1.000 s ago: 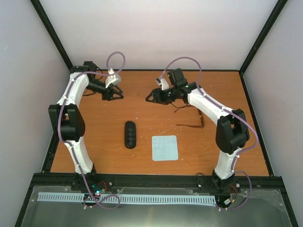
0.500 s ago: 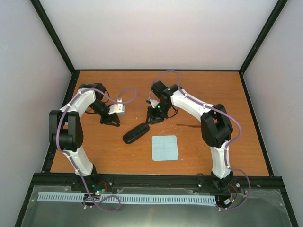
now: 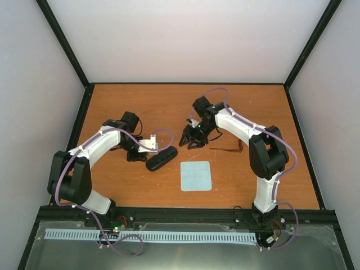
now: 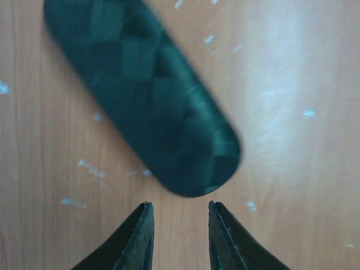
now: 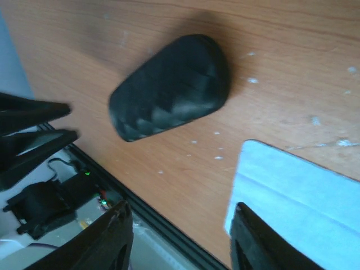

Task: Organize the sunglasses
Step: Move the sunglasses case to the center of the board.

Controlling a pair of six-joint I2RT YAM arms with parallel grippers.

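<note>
The sunglasses are mostly hidden behind my right arm; only a thin dark brown temple arm [image 3: 228,149] shows on the table in the top view. The black glasses case [image 3: 162,158] lies closed and diagonal in the middle of the table. It also shows in the left wrist view [image 4: 140,95] and in the right wrist view [image 5: 169,87]. My left gripper [image 3: 143,157] is open and empty, its tips [image 4: 179,212] just short of the case's end. My right gripper [image 3: 189,140] is open wide and empty [image 5: 181,225], hovering right of the case.
The pale blue cloth [image 3: 196,175] lies flat near the front, right of the case, and shows under my right fingers [image 5: 304,191]. My left gripper [image 5: 64,121] shows at the left in the right wrist view. A black frame edges the table.
The case has turned from lengthwise to diagonal. My left gripper has come from the back left down to the case's end. My right gripper swung in to the case, then drew back to the right.
</note>
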